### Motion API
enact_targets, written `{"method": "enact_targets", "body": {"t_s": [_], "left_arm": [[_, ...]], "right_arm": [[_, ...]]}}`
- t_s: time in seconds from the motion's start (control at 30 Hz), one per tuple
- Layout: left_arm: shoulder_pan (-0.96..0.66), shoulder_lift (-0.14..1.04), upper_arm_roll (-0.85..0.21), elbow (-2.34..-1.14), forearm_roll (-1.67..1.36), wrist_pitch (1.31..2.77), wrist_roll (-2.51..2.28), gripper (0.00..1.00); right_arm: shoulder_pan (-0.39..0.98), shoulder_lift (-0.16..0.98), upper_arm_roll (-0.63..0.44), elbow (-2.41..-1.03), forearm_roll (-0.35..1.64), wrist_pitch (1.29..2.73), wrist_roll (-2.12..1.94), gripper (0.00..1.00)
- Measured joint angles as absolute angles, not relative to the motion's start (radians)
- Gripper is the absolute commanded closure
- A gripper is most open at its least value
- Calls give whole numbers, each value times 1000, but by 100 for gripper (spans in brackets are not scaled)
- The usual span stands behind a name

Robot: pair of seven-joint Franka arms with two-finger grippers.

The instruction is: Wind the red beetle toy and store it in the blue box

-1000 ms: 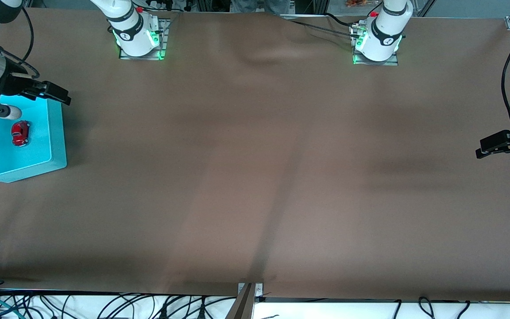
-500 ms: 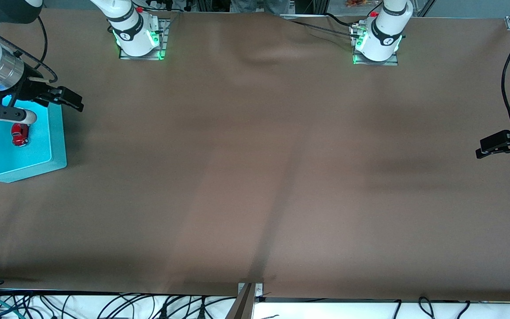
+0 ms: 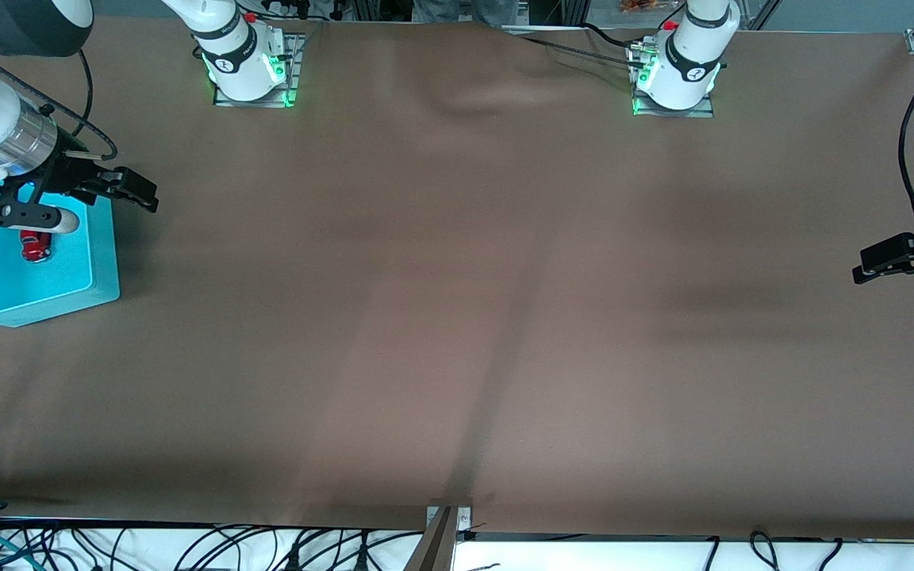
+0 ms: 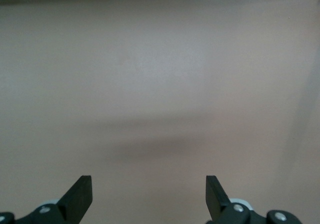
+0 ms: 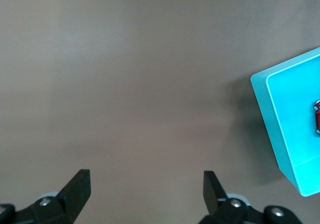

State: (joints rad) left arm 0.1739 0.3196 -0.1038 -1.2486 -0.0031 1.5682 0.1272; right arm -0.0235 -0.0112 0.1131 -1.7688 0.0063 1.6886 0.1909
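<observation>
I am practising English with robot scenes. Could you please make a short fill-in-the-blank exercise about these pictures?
1. The red beetle toy lies inside the blue ____.
2. The right gripper, over the edge of the blue box, has its fingers ____.
3. The left gripper waits open and holds ____.
4. The blue box stands toward the ____ arm's end of the table.

Missing words: box; open; nothing; right

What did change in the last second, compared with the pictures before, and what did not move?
The right hand, open and empty, moved away from over the blue box toward the table's middle; its arm now partly covers the red beetle toy. Nothing was grasped or released. The toy stayed in the box, the box stayed put, and the open left hand waits unmoved.
</observation>
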Motion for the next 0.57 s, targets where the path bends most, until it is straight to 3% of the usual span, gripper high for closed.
{"method": "enact_targets", "body": {"t_s": [0.57], "left_arm": [[174,320,-104,-1249,-3,1568,127,0]], "right_arm": [[-32,-3,103,-1769,3,1647,37,0]]}}
